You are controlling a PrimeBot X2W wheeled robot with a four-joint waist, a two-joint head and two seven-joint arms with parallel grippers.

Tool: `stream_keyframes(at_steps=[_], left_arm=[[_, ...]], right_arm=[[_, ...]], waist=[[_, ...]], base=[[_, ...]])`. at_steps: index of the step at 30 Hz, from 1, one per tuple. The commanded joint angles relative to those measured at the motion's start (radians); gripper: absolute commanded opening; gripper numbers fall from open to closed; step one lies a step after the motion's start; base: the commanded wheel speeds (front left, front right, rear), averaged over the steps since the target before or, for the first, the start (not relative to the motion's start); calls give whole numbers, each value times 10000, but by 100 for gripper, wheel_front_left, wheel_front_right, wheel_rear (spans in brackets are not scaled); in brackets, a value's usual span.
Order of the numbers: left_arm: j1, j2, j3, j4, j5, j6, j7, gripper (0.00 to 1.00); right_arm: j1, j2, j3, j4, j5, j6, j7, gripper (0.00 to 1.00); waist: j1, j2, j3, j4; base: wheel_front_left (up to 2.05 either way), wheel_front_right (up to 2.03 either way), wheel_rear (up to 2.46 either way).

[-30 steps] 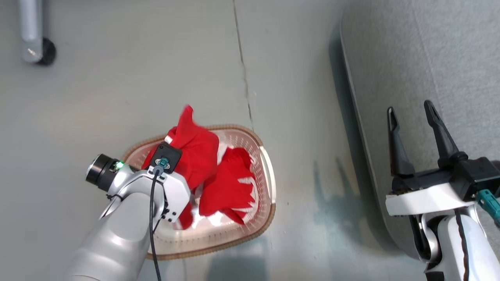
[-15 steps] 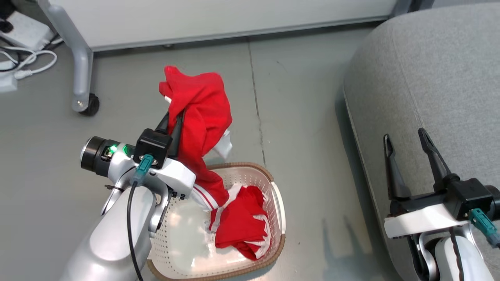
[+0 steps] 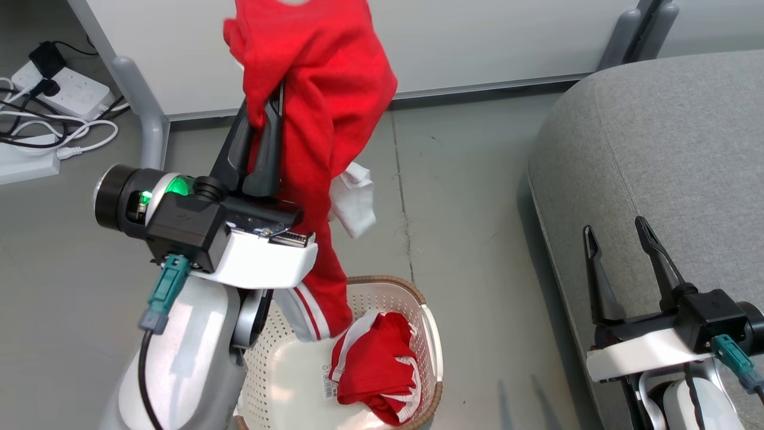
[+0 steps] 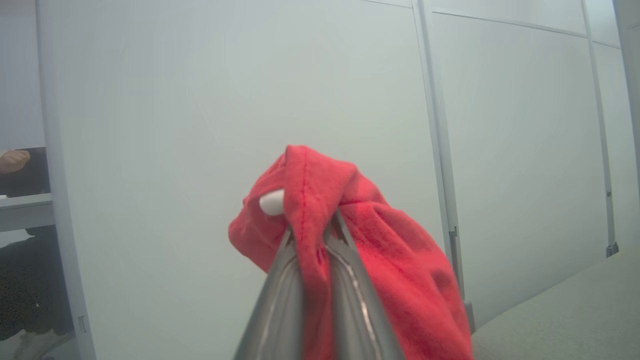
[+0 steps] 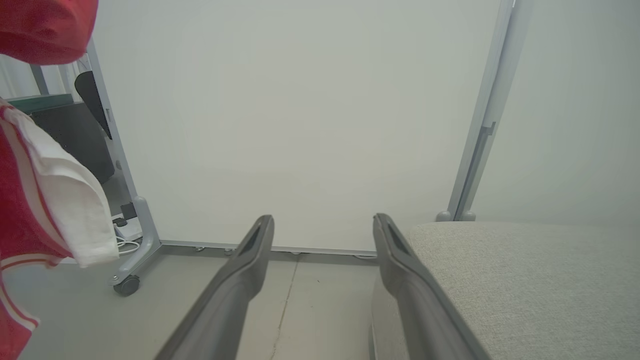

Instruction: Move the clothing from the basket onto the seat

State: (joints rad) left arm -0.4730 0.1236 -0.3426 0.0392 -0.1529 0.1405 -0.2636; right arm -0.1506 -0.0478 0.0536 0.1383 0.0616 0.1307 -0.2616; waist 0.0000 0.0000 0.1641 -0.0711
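Observation:
My left gripper (image 3: 267, 110) is shut on a bright red garment (image 3: 325, 89) and holds it high above the floor. The garment hangs down from the fingers, and its striped cuff (image 3: 310, 310) reaches the cream basket (image 3: 434, 340) below. In the left wrist view the red fabric (image 4: 380, 250) bunches over the shut left gripper (image 4: 311, 227). A second red and white garment (image 3: 373, 364) lies crumpled in the basket's right half. The grey seat (image 3: 656, 149) lies to the right. My right gripper (image 3: 618, 233) stands open and empty at the seat's near edge, also visible as the right gripper (image 5: 324, 225).
A pale partition panel (image 3: 477, 42) on grey wheeled legs (image 3: 146, 119) stands behind the basket. A power strip with cables (image 3: 54, 95) lies on the floor at the far left. A person's hand (image 4: 12, 161) shows past the panel edge. Bare grey floor separates basket and seat.
My left arm has lifted the red garment much higher, drawing most of it out of the basket. The head camera has tilted up. The right gripper stays open.

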Motion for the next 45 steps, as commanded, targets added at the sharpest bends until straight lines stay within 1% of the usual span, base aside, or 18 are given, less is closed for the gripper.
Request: stream_keyframes(at_steps=[1,8,11,16,20,24,29,37,38,40,42,43,45], left_arm=[[120,-29,127,-230,6,-89,-15,0],[-41,-484,302,-1444,-41,-546,-15,0],[-154,-638,3,-1654,-302,-790,-15,0],[-277,-708,-775,-1656,-560,-972,-15,0],[-258,-711,-1335,-1672,-914,-750,-15,0],[-290,-715,-1575,-1620,-971,-555,-16,0],[-272,-718,-1596,-1608,-1060,-449,-16,0],[-227,-718,-1466,-1642,-1047,-427,-16,0],[-215,-721,-1447,-1640,-1038,-431,-16,0],[-184,-721,-1420,-1610,-1063,-439,-16,0],[-164,-720,-1385,-1589,-1127,-447,-16,0],[-164,-720,-1385,-1589,-1127,-447,-16,0],[-153,-723,-1350,-1555,-1145,-473,-16,0]], right_arm=[[114,-54,7,-21,-5,2,-53,100],[165,-54,33,51,-5,2,-53,100],[261,-54,40,56,21,2,-53,100],[341,-53,82,107,81,2,-53,100],[346,-54,110,120,111,2,-53,100],[296,-54,97,125,148,2,-53,100],[376,-54,78,137,169,2,-53,100],[327,-54,21,103,261,2,-53,100],[278,-56,129,81,69,3,-53,100],[200,-146,461,-38,149,3,-53,100],[192,-479,966,-252,292,2,-53,100],[192,-479,966,-252,292,2,-53,100],[207,-822,1625,-641,602,2,-53,100]], waist=[[0,0,-36,13],[0,0,-249,-4],[0,0,-358,-18],[0,0,-440,-97],[0,0,-460,-163],[0,0,-455,-211],[0,0,-520,-218],[0,0,-543,-212],[0,0,-538,-211],[0,0,-524,-210],[0,0,-520,-206],[0,0,-520,-206],[0,0,-524,-204]], base=[[0,0,0],[0,0,0],[0,0,0],[0,0,0],[0,0,0],[0,0,0],[0,0,0],[0,0,0],[0,0,0],[0,0,0],[0,0,0],[0,0,0],[0,0,0]])
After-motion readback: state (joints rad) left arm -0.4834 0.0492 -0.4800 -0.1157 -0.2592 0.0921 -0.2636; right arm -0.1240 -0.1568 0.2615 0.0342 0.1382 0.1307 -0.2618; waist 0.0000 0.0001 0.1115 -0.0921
